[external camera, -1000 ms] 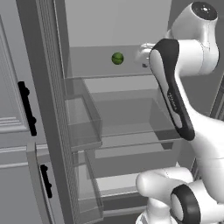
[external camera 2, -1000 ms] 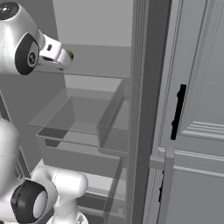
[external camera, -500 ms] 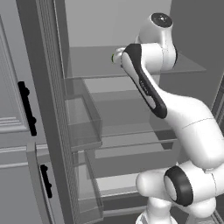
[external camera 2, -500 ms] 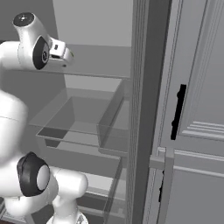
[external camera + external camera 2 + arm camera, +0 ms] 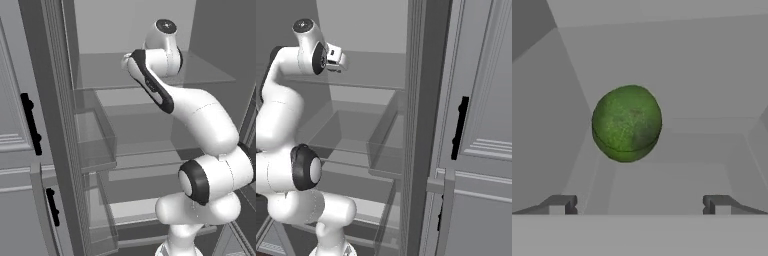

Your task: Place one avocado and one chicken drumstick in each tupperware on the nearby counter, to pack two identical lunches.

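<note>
Reaching into the open fridge, claw point(image 5: 637, 205) spread fully wide and gripping nothing. Sitting dead ahead, slightly left of centre between the fingertips point(image 5: 559, 204), on a glass shelf point(image 5: 677, 175): a green avocado point(image 5: 626, 123). Likely needing a small leftward shift, then a straight advance until flanking the fruit's widest part before closing.

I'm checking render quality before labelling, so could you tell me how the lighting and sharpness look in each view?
Hand view: flat, even light; the green round fruit is slightly soft-edged, darker on its underside, with no glare. Left base view: the fridge shelves are evenly grey, with faint shading. Right base view: the open claw looks crisp, without blur.
</note>
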Controlling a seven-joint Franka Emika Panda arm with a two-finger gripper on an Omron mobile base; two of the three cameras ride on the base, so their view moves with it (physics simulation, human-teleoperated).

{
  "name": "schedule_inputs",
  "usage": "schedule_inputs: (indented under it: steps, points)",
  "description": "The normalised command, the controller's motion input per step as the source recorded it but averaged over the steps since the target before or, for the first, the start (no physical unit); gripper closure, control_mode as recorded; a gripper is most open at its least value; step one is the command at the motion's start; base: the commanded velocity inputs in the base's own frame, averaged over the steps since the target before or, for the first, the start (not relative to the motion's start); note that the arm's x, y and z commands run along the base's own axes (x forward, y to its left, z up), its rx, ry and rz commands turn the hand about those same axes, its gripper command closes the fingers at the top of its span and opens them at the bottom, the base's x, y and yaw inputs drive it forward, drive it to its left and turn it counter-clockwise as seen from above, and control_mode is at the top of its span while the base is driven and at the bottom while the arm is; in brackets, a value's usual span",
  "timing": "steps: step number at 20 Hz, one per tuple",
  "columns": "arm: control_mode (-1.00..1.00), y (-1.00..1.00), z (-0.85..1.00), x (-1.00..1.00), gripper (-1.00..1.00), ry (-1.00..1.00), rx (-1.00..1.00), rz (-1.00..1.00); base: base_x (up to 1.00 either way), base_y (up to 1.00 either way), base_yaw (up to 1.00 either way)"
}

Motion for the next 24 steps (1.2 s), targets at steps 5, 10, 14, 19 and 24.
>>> schedule_inputs:
  steps: [5, 10, 14, 19, 24]
  points:
    - [-1.00, 0.10, -0.10, 0.62, -1.00, 0.00, 0.00, 0.00, 0.00, 0.00, 0.00]
    - [-1.00, 0.08, -0.12, 0.51, -1.00, 0.00, -0.02, -0.05, 0.00, 0.00, 0.00]
    - [-1.00, 0.00, -0.11, 0.06, -1.00, 0.00, 0.00, 0.00, 0.00, 0.00, 0.00]
    - [-1.00, -0.01, -0.50, -0.34, 1.00, -0.11, -0.01, 0.00, 0.00, 0.00, 0.00]
    - [-1.00, -0.04, -0.11, 0.00, 1.00, -0.06, 0.00, 0.00, 0.00, 0.00, 0.00]
